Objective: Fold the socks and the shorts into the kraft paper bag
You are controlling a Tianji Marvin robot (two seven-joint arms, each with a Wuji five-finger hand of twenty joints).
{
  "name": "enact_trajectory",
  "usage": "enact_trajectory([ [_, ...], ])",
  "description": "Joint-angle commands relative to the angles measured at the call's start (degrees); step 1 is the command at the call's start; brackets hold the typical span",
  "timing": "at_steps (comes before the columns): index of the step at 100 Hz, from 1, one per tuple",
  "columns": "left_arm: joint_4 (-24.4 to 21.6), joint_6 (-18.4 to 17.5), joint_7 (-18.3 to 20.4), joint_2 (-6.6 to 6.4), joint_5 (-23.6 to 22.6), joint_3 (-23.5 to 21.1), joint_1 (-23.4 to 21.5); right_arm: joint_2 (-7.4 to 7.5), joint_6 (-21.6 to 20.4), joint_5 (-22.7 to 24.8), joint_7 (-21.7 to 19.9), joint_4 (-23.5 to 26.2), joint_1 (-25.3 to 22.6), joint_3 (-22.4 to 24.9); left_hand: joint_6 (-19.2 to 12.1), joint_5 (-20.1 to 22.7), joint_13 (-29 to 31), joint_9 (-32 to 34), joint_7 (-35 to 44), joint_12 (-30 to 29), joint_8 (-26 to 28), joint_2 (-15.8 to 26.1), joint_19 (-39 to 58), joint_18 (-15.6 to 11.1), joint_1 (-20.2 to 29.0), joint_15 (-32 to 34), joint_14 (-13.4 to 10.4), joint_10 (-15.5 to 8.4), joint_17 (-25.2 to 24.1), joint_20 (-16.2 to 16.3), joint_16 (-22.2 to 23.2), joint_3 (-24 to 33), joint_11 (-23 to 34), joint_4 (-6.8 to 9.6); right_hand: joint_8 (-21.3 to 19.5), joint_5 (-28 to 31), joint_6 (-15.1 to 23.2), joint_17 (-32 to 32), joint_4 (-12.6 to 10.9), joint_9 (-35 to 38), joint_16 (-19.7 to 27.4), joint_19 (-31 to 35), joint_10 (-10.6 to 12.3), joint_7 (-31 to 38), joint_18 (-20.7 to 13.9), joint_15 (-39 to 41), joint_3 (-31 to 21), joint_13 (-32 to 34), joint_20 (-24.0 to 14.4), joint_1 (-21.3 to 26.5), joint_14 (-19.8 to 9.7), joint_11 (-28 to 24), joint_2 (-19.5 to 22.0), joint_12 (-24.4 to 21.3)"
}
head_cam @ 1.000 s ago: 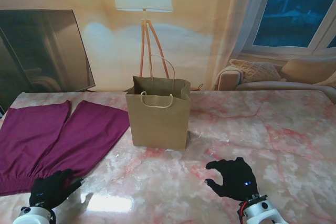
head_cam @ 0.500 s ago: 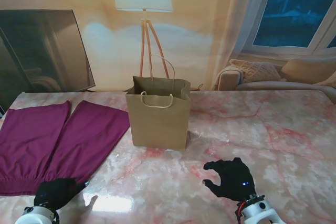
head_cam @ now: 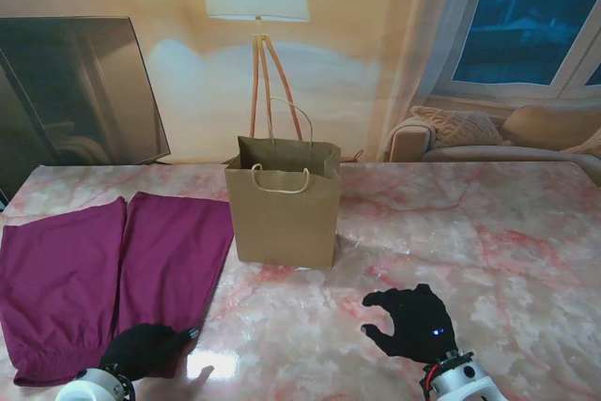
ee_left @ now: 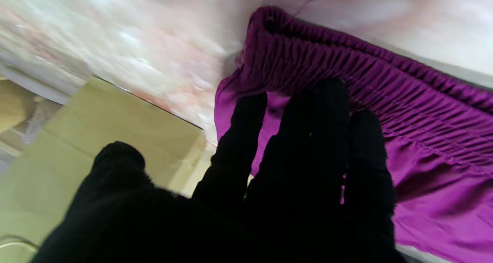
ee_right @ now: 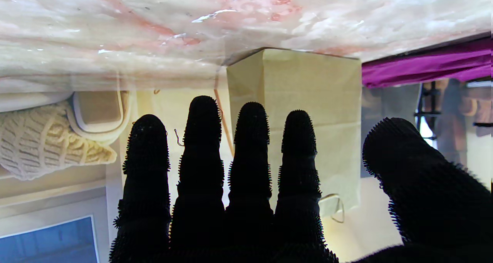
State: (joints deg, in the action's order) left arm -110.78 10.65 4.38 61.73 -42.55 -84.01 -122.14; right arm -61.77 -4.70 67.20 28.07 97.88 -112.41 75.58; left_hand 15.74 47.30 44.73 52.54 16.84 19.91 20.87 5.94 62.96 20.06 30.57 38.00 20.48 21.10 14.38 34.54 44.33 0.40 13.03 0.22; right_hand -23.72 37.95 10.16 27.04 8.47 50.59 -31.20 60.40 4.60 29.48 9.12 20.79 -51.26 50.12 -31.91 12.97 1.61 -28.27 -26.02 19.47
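The purple shorts [head_cam: 94, 269] lie flat on the left side of the marble table [head_cam: 488, 232], legs pointing away from me. My left hand [head_cam: 146, 349] sits on the waistband's right corner at the near edge. In the left wrist view its fingers [ee_left: 308, 139] press onto the gathered waistband [ee_left: 423, 113], thumb held apart. The kraft paper bag [head_cam: 285, 213] stands upright and open mid-table, handles up. My right hand [head_cam: 413, 323] hovers open to the near right of the bag, fingers spread and pointing at the bag [ee_right: 308, 93]. No socks are visible.
A floor lamp [head_cam: 255, 7] stands behind the bag, beyond the table. A dark screen [head_cam: 75, 91] leans at the back left, and a sofa with cushions [head_cam: 488, 133] is at the back right. The table's right half is bare marble.
My left hand slid right along the near edge, dragging the waistband with it. The shorts swung round and now lie straighter. The right hand barely moved.
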Motion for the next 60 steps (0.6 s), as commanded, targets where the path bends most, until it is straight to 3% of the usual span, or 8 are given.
enact_trajectory([
  [1,2.86,-0.13,3.45,-0.08,2.4,2.5,-0.58,0.14,-0.65,0.62,0.22,0.92,-0.98,-0.19,1.2,0.47,2.53,3.89,0.18,0.45,-0.32,2.93,0.96,0.57,1.09,1.3,-1.85,-2.16,-1.08,0.63,-1.0,-0.48,1.86,1.72,-0.76,0.74,0.49,-0.46,-2.45,0.71,-1.1,1.15,-0.4,0.73,0.96,0.77,0.73,0.33,-1.95,-0.94,1.08,0.05,0.97,0.3],
  [10,3.1,0.24,6.92,-0.63,5.46,3.81,0.82,0.22,-1.04,1.0,0.41,1.33,-1.35,-0.31,2.23,-0.93,0.92,1.74,-1.57,-0.57,-1.44,3.94,0.3,0.08,1.59,0.58,-1.53,-1.58,-2.51,0.27,-1.51,-1.02,1.32,1.15,-0.77,0.83,0.58,-0.4,-2.45,0.73,-1.14,1.1,-0.44,0.76,0.85,0.82,0.74,0.41,-1.93,-0.97,1.13,0.06,1.0,0.28],
  [30,3.73,-3.22,6.37,-0.49,10.43,5.81,1.32,0.72,-2.91,2.34,-0.08,1.93,-2.09,-1.26,2.75,-5.4,-1.95,-3.49,-5.2,-1.95,-3.47,4.35,-0.85,-0.61,0.68,-0.98,-1.69,-1.72,-4.35,0.04,-2.08,-1.29,0.16,0.98,-1.12,2.34,0.66,0.92,-2.64,1.27,-1.31,1.57,-0.83,1.55,-0.02,1.26,0.17,1.36,-1.93,-0.08,1.33,0.32,1.2,0.02],
  [40,2.29,-4.92,4.64,-0.27,9.56,5.65,0.03,1.12,-4.29,3.37,-1.13,2.84,-2.43,-2.14,0.49,-8.43,-4.92,-7.2,-6.68,-3.0,-4.19,4.04,-2.89,-1.67,0.51,-4.02,-2.11,-3.28,-6.19,-0.56,-3.41,-1.32,-1.11,0.92,-1.61,3.46,0.71,2.11,-3.59,2.68,-1.27,2.16,-1.17,2.25,-0.58,1.51,-2.78,2.53,-1.83,2.49,1.11,0.95,2.57,-0.74],
  [47,0.88,-6.28,2.11,0.09,8.02,4.85,-1.63,1.39,-5.37,3.96,-1.59,3.48,-2.47,-3.23,-1.25,-8.91,-5.66,-8.01,-6.73,-3.14,-4.14,3.36,-3.56,-2.23,0.41,-5.27,-2.7,-5.02,-6.45,-0.72,-4.07,-1.48,-1.27,0.85,1.55,3.11,1.1,3.09,-0.77,3.64,-0.01,2.3,-1.26,4.15,-0.97,0.67,-7.53,3.49,-0.52,4.71,0.82,1.58,1.61,-2.19],
  [60,-1.78,-7.92,-5.15,1.31,5.02,2.73,-5.45,1.8,-6.63,4.64,-2.66,4.73,-1.78,-6.13,-3.87,-6.72,-4.69,-5.91,-5.32,-2.41,-3.39,1.49,-3.42,-2.18,1.64,-5.44,-2.89,-6.42,-5.57,-0.53,-4.42,-1.14,-0.59,0.99,3.89,2.3,1.39,3.99,-0.31,3.98,1.51,1.62,-1.06,6.29,-1.69,-0.82,-12.07,3.73,0.77,6.76,0.11,2.5,1.64,-3.39],
])
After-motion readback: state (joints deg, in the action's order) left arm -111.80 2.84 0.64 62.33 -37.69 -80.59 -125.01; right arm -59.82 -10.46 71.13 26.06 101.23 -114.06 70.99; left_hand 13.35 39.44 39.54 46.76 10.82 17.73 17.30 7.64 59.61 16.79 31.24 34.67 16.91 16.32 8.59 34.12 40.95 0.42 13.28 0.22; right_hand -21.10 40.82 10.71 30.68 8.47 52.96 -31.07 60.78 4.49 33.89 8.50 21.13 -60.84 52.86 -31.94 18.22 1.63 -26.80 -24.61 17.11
